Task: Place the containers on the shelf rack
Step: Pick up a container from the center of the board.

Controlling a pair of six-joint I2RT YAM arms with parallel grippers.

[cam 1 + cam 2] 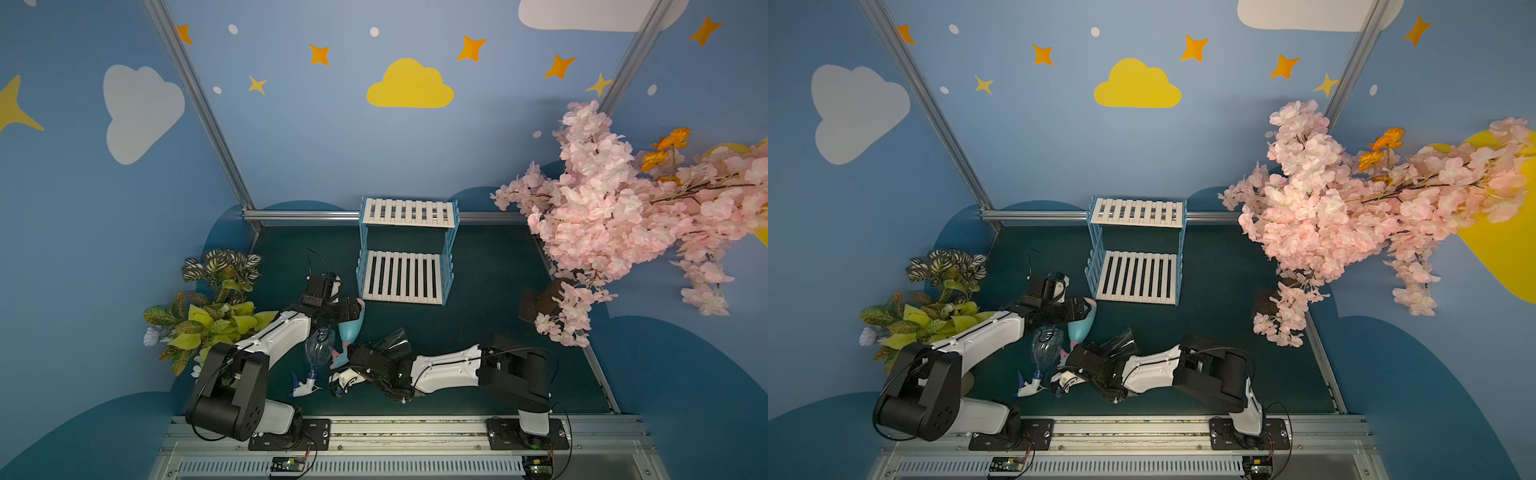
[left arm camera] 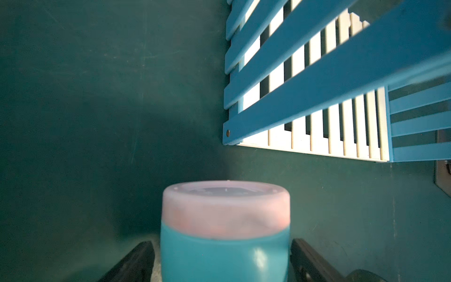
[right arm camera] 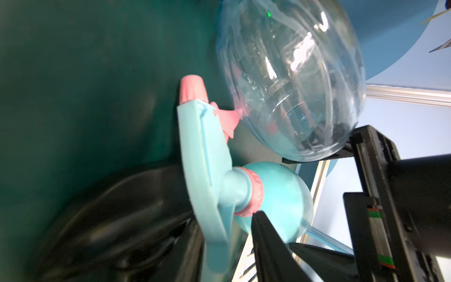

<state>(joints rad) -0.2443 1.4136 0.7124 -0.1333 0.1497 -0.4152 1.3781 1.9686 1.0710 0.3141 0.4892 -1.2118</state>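
A dark green tabletop (image 1: 490,291) sits inside blue walls painted with clouds and stars. All three containers lie on their sides on it, bunched together in front of the shelf rack (image 1: 409,212), which stands toward the back.

The light-blue bottle (image 1: 352,326) points its pink-banded base toward the rack's front corner. The left end effector (image 2: 220,254) straddles its body with fingers (image 2: 136,261) spread wide, and I cannot tell whether they press on it. The back end of the bottle's spray head lies between the fingers (image 3: 266,244) of the right end effector (image 3: 227,219), which stand narrow. Whether they pinch it I cannot tell either.

Just beside it lies the clear bottle (image 1: 320,345), which seems to touch the pink trigger in the right wrist view. Its white-blue spray head points toward the front, and I can see straight through its wall. The dark bottle (image 1: 395,340) is half hidden under the right arm. What the light-blue and dark ones hold I cannot see.

Off to the sides are a leafy plant (image 1: 208,316) and a pink blossom branch (image 1: 602,208), which covers part of a brown thing (image 1: 540,305) I cannot make out.
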